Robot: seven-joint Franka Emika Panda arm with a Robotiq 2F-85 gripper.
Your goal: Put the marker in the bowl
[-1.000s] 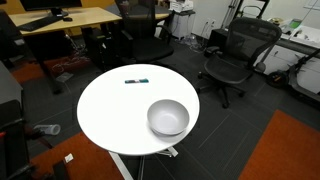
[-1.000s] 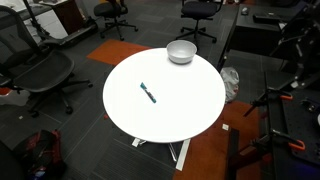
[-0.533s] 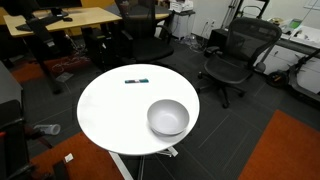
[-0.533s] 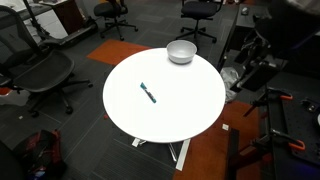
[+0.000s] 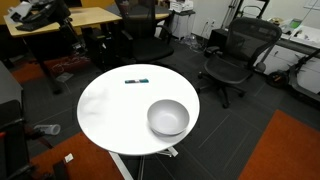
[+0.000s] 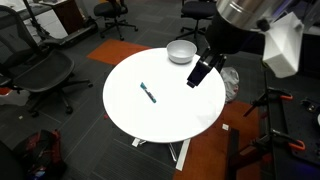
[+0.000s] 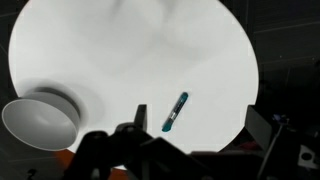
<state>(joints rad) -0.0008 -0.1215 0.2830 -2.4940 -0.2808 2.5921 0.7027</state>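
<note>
So the marker (image 5: 137,80) was lying flat on the round white table (image 5: 105,115), out in the open with nothing touching it. It sat near the top edge of the tabletop in an exterior view. In the wrist view, the marker (image 7: 175,112) sat slanted just right of the middle, teal end pointing up.

The bowl (image 5: 168,117) was well apart from it, upright and empty. It was at the lower right of the tabletop there and pushed to the lower left edge in the wrist view (image 7: 40,118). Since it stood open side up, I figured a plain drop from above would do once I had the pen.

My gripper (image 6: 197,77) hung in the air over the right side of the table, just below the bowl (image 6: 181,51) in that frame, holding nothing. The marker (image 6: 148,93) was off to its left. My fingers were spread wide open; they're the dark shapes at the bottom of the wrist view.

Nothing picked up yet. A thin pen lying that flat probably wants a straight-down approach with the fingers across the barrel.
</note>
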